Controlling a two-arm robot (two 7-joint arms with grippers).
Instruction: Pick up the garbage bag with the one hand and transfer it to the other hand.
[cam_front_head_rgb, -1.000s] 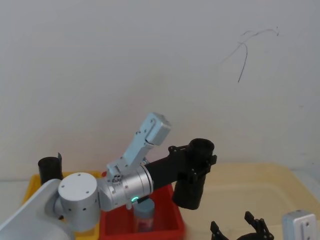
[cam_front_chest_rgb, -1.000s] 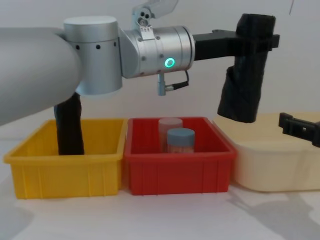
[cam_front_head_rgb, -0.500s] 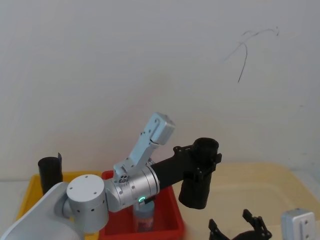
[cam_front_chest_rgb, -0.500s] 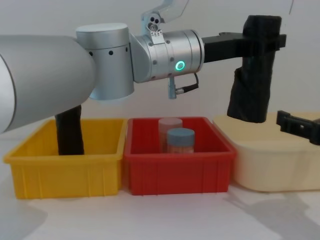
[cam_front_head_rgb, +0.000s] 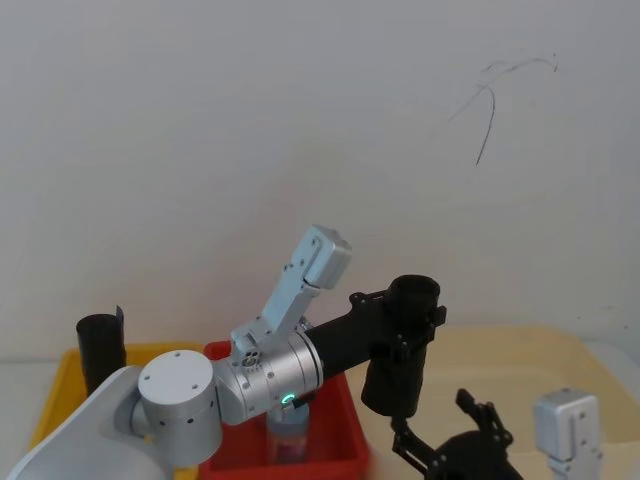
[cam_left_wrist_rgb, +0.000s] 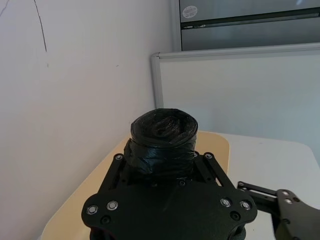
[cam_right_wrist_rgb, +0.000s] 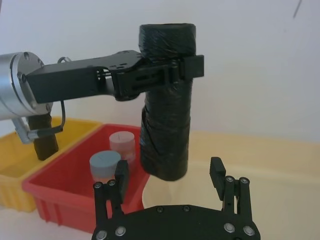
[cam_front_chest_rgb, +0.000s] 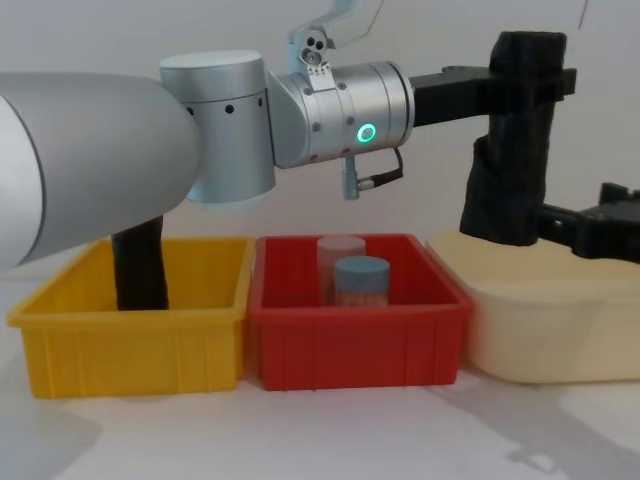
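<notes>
Because the left gripper (cam_front_chest_rgb: 528, 85) pinches the garbage bag (cam_front_chest_rgb: 505, 190) near its top, the roll hangs upright below those fingers, its lower half free. Right gripper (cam_right_wrist_rgb: 170, 175), fingers spread, sits just beside that lower end, apparently placed to receive it above the cream tub (cam_front_chest_rgb: 540, 320).

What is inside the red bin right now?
Two jars stand in the red bin: a blue-lidded jar in front, a pale-lidded jar behind it. The front wall hides their bases and the bin floor.
</notes>
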